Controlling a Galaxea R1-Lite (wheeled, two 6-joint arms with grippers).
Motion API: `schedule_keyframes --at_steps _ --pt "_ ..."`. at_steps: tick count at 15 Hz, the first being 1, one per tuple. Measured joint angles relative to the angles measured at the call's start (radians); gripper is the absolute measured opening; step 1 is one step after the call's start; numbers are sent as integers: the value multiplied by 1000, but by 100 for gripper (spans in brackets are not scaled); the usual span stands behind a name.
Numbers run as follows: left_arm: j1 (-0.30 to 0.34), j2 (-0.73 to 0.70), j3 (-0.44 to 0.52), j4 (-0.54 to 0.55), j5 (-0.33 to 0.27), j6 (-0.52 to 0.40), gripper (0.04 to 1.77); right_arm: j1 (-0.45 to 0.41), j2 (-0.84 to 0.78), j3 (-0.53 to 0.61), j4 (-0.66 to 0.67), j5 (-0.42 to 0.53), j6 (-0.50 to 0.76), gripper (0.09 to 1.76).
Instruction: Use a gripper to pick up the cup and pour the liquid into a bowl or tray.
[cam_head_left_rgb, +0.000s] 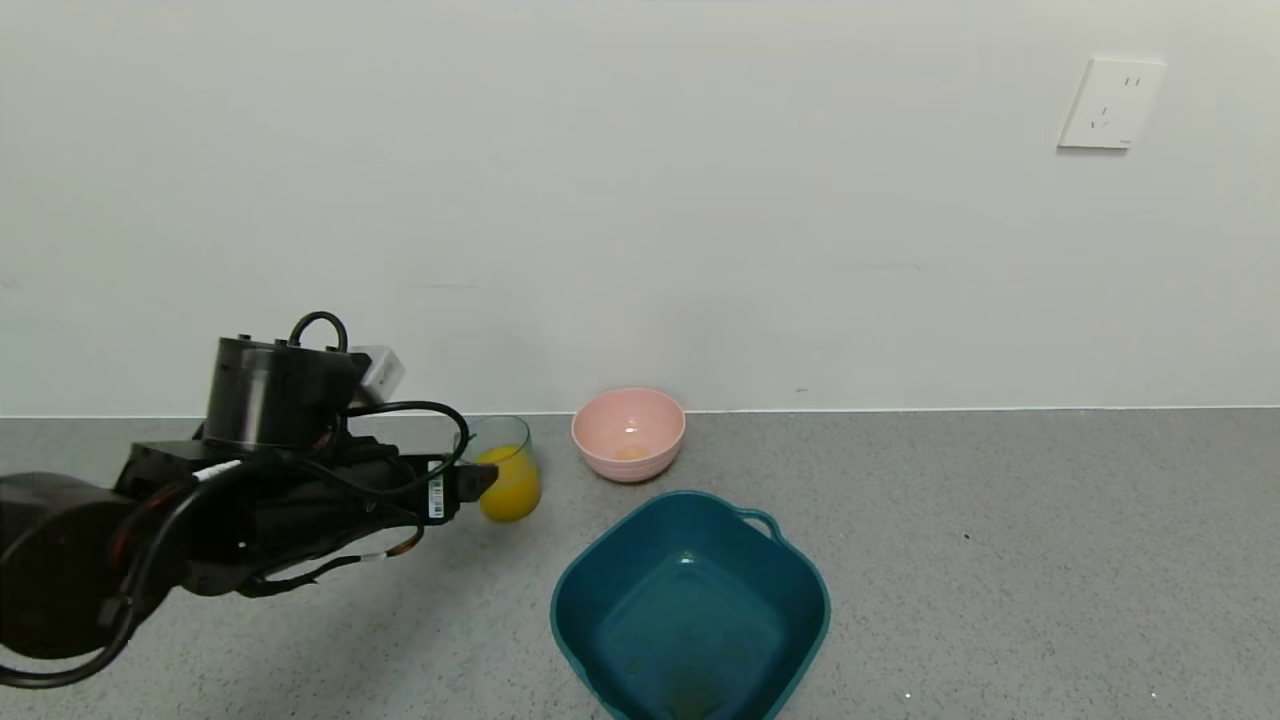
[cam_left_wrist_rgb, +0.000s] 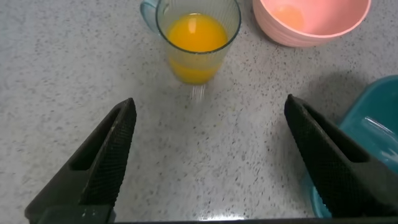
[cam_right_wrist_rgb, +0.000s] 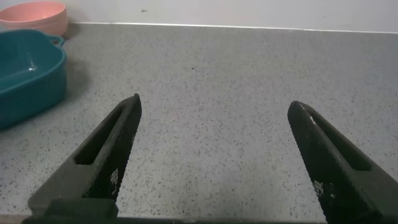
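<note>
The clear ribbed cup (cam_head_left_rgb: 505, 480) stands upright on the grey counter near the wall, about half full of orange-yellow liquid (cam_head_left_rgb: 511, 488). It also shows in the left wrist view (cam_left_wrist_rgb: 198, 38), with the liquid (cam_left_wrist_rgb: 196, 34) seen from above. My left gripper (cam_head_left_rgb: 478, 481) is open and empty, its fingertips just short of the cup, which lies ahead of the open jaws (cam_left_wrist_rgb: 210, 106). The dark teal basin (cam_head_left_rgb: 690, 610) sits to the right of the cup, nearer to me, and holds no visible liquid. My right gripper (cam_right_wrist_rgb: 214, 102) is open and empty over bare counter, out of the head view.
A pink round bowl (cam_head_left_rgb: 629, 433) stands near the wall between the cup and the basin; it also shows in the left wrist view (cam_left_wrist_rgb: 311, 22). The right wrist view shows the basin (cam_right_wrist_rgb: 28, 71) and the pink bowl (cam_right_wrist_rgb: 34, 17) off to one side. A wall socket (cam_head_left_rgb: 1110, 103) is high on the right.
</note>
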Motion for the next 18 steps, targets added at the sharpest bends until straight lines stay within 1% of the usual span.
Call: schedule_keyframes --at_steps 2,5,8,14,16,18 --pt "-18 52 33 -67 24 -23 172 0 0 0 0 0 0 171" --pt "-30 113 66 -157 53 -29 172 0 0 0 0 0 0 171" --pt "-37 185 86 -290 101 -31 172 0 0 0 0 0 0 171" --pt "-42 334 95 -517 125 -24 172 0 0 0 0 0 0 171" --pt "-42 373 95 -581 133 -24 172 0 0 0 0 0 0 171" --pt "-42 406 93 -620 140 -24 172 0 0 0 0 0 0 171"
